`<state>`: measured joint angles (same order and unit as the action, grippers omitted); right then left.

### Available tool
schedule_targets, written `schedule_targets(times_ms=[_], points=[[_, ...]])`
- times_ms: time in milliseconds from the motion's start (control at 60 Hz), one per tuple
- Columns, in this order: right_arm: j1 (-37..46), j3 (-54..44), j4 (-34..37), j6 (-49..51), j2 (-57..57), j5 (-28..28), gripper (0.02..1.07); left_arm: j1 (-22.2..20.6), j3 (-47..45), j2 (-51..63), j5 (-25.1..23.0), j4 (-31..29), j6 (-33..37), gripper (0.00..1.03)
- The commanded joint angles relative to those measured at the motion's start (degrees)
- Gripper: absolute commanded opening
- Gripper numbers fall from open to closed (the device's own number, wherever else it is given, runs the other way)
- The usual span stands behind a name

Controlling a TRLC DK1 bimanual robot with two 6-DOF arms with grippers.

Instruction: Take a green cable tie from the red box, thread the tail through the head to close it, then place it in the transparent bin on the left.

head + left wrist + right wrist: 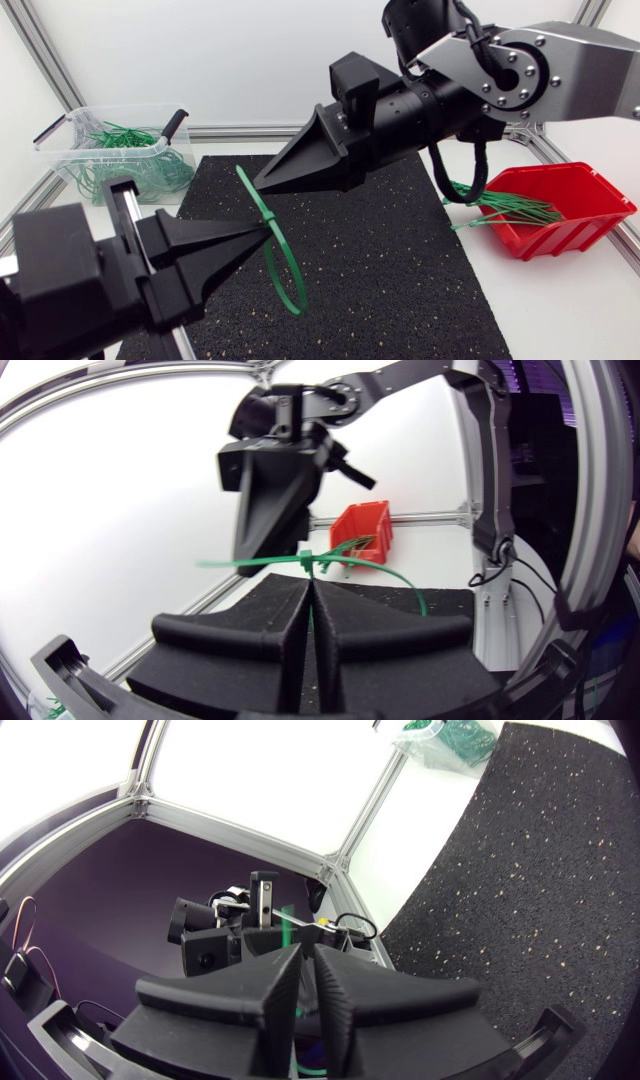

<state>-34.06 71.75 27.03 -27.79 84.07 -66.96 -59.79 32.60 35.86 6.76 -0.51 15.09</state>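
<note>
Left hand (262,229), a matte black two-finger wedge, is pinched tight on the thin green plastic cable tie (285,270) near its head. The right hand (260,186) is pressed together too, apparently on the tail. Both hover above the black speckled foam mat (400,270) on the white counter (570,310). The red plastic box (590,215) of spare ties (510,208) sits at the right, the transparent plastic bin (70,165) at the far left. The tie hangs as a loop, seemingly threaded, so picking and closing look done and only binning remains.
</note>
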Motion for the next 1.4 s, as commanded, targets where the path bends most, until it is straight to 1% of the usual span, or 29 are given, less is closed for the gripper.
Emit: schedule_targets(times_ms=[0, 33, 67, 100, 150, 217, 267, 317, 367, 417, 483, 567, 633, 700, 783, 850, 950, 983, 1067, 1100, 1150, 1183, 1233, 1250, 1267, 1317, 1350, 1367, 1383], points=[[1.5, -2.4, -1.1, 1.2, -1.5, 2.7, 0.71, 4.3, -0.2, -0.3, 0.4, 0.4, 1.6, 0.04], [2.0, -2.7, -1.1, 2.1, -1.3, 5.5, 0.82, 6.2, 0.0, -0.1, -0.1, 0.2, 1.6, 0.04], [2.1, -3.4, -1.1, 3.7, -1.1, 8.5, 0.91, 9.1, 0.2, 0.1, -1.1, 0.2, 1.6, 0.04], [2.0, -4.2, -1.2, 5.4, -0.9, 11.1, 0.96, 12.3, 0.4, 1.1, -1.6, 0.3, 1.6, 0.04], [2.0, -5.5, -2.5, 6.5, -0.5, 15.1, 1.03, 16.9, 1.0, 1.6, -4.3, 0.1, 1.6, 0.04], [2.1, -6.8, -4.4, 8.8, 0.5, 21.2, 1.03, 23.1, 2.3, 3.6, -6.1, 0.1, 1.3, 0.04], [2.3, -7.5, -5.9, 9.8, 1.5, 24.2, 1.03, 27.9, 3.8, 6.1, -7.6, 0.2, 1.3, 0.04], [3.4, -7.5, -5.9, 11.2, 2.7, 26.2, 1.03, 34.7, 6.1, 9.1, -11.0, 0.0, 0.3, 0.04], [3.9, -7.6, -6.1, 12.6, 3.3, 28.4, 1.03, 40.1, 8.0, 11.6, -13.1, 0.0, -0.7, 0.04], [4.3, -8.0, -7.2, 13.7, 3.6, 32.2, 1.03, 46.6, 11.1, 15.6, -14.6, 0.3, -0.9, 0.04], [4.9, -8.3, -7.3, 14.7, 3.7, 34.6, 1.03, 51.4, 15.7, 20.7, -15.4, -0.9, -1.6, 0.04], [5.1, -9.3, -8.6, 17.8, 3.3, 41.6, 1.03, 58.8, 21.5, 28.0, -15.5, -0.4, -2.2, 0.04], [5.2, -10.7, -10.2, 19.1, 2.1, 44.4, 1.03, 62.8, 28.0, 33.5, -16.6, -3.1, -3.5, 0.04], [5.2, -11.4, -10.3, 20.5, 0.5, 47.3, 1.03, 67.1, 33.6, 38.5, -16.5, -3.6, -4.2, 0.04], [5.2, -12.8, -11.5, 21.6, -1.8, 49.5, 1.03, 69.6, 41.1, 44.2, -16.4, -7.0, -5.2, 0.04], [5.2, -13.7, -11.4, 22.0, -3.3, 49.9, 1.03, 72.0, 46.1, 48.3, -16.4, -9.2, -5.8, 0.04], [5.2, -15.1, -11.3, 22.1, -5.0, 50.0, 1.03, 73.3, 52.7, 54.8, -16.0, -13.1, -6.9, 0.04], [5.2, -15.5, -11.2, 22.1, -5.5, 50.0, 1.03, 73.5, 54.2, 56.9, -15.6, -14.2, -7.1, 0.04], [5.2, -16.5, -10.6, 22.2, -6.9, 50.0, 1.03, 73.4, 56.9, 61.8, -12.2, -14.7, -7.1, 0.04], [5.2, -16.9, -10.5, 22.2, -7.4, 50.0, 1.03, 73.3, 58.5, 64.2, -11.5, -16.3, -7.1, 0.04], [5.2, -17.5, -10.1, 22.3, -8.1, 50.0, 1.03, 73.1, 61.9, 68.6, -10.5, -20.8, -7.2, 0.04], [5.2, -17.9, -9.7, 22.6, -8.5, 50.0, 1.03, 73.1, 63.2, 70.5, -10.1, -22.2, -7.7, 0.04], [5.3, -18.5, -9.4, 22.8, -9.3, 50.2, 1.03, 72.9, 65.4, 73.5, -8.2, -24.4, -8.3, 0.2], [5.2, -18.7, -9.3, 22.9, -9.6, 50.4, 1.03, 72.7, 66.5, 74.7, -7.6, -26.2, -8.2, 0.31], [5.3, -18.8, -9.0, 23.0, -9.9, 50.6, 1.03, 72.6, 67.2, 75.3, -7.3, -27.3, -8.1, 0.37], [5.4, -19.5, -8.7, 23.3, -10.8, 51.1, 1.03, 72.2, 67.9, 76.4, -7.0, -29.9, -8.1, 0.68], [5.7, -19.9, -8.7, 23.7, -11.4, 51.6, 1.03, 71.8, 67.0, 76.1, -6.6, -30.0, -8.1, 0.95], [5.9, -20.1, -8.6, 23.8, -11.7, 51.8, 1.03, 71.7, 66.4, 75.5, -6.6, -30.1, -8.1, 1.02], [6.0, -20.2, -8.5, 24.2, -11.8, 52.2, 1.03, 71.7, 65.7, 75.0, -6.6, -30.0, -8.2, 1.01]])
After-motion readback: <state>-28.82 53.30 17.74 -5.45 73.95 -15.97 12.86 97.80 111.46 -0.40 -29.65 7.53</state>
